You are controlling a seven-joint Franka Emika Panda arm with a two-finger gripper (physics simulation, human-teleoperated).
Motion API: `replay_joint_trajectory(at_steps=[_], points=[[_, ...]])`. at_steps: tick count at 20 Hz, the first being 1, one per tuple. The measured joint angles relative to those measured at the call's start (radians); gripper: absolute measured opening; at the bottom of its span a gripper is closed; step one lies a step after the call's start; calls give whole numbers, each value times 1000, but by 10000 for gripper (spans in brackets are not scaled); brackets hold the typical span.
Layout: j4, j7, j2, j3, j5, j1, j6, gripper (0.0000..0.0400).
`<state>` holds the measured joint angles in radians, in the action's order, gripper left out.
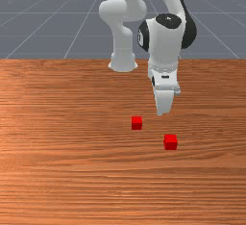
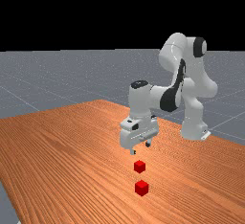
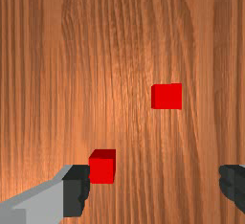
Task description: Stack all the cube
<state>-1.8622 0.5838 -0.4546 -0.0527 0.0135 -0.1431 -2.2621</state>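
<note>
While hovering above the worktop [image 2: 72, 161], with fingers [image 3: 75, 192] spread wide and gripping nothing, seems due for a first pick: likely needs centring over the nearer cube [image 3: 102, 170], below and beside one finger, leaving the farther cube [image 3: 167, 96], apart from both, as base.

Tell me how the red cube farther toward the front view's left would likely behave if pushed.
That red cube looks stiff, with its straight edges and flat faces. Resting flat on the orange-brown wooden table, it should slide rather than roll. About as tall as it is wide, it seems unlikely to tip unless pushed high up.
</note>
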Motion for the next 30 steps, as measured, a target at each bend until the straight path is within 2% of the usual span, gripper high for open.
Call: replay_joint_trajectory(at_steps=[2, 4, 7, 14, 18, 25, 30], points=[[56, 6, -50, -3, -7, 2, 56, 400], [86, 9, -105, -4, -9, 4, 59, 400], [42, 5, -135, -1, -2, 2, -47, 400], [69, 8, -209, 0, -2, 2, -74, 400], [54, -6, -226, 5, 1, -2, -134, 400], [217, 13, -322, 2, -2, 5, -22, 400], [208, 11, -357, 5, 1, 3, -81, 400]])
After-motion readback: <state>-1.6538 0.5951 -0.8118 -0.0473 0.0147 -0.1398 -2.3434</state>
